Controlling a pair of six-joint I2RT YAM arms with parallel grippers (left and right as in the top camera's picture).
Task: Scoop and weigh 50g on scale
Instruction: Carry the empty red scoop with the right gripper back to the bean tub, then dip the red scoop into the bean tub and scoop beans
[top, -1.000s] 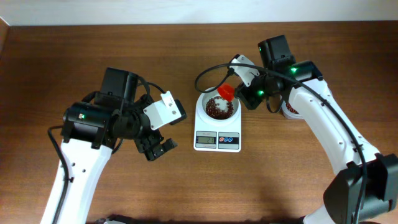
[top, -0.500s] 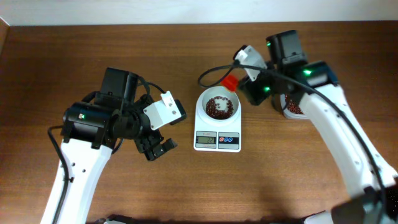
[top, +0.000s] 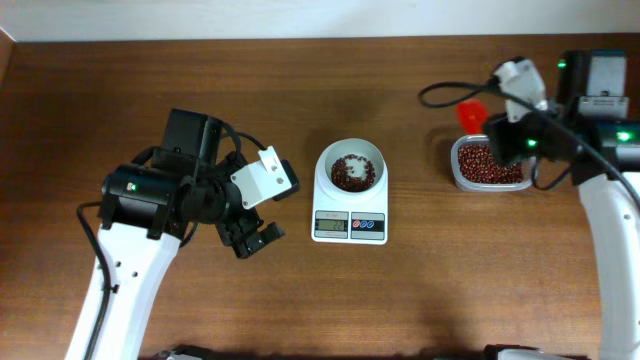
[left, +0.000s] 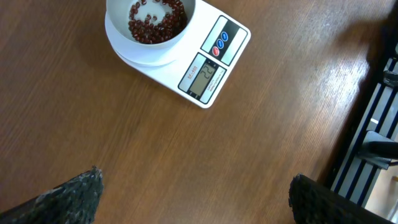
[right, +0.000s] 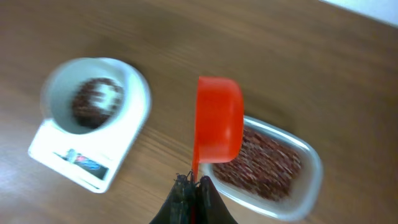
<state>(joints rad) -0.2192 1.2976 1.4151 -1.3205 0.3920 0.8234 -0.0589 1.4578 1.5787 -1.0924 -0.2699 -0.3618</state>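
The white scale (top: 349, 227) stands mid-table, its round bowl (top: 350, 148) holding a thin layer of red-brown beans. It shows too in the left wrist view, scale (left: 214, 62), and blurred in the right wrist view, scale (right: 74, 163). My right gripper (top: 488, 127) is shut on the thin handle of a red scoop (top: 470, 114). The scoop (right: 219, 118) hangs over the left end of the clear bean tub (right: 313, 167). My left gripper (top: 255, 240) is open and holds nothing, left of the scale; its fingertips (left: 69, 193) stand wide apart above bare wood.
The clear tub (top: 454, 178) of beans sits at the right, some way from the scale. A black cable loops from the right wrist toward the back edge. In the left wrist view the table's edge and a dark frame (left: 373, 124) show at the right.
My right arm has carried the red scoop from over the scale's bowl rightward to over the bean tub. The left arm has not moved.
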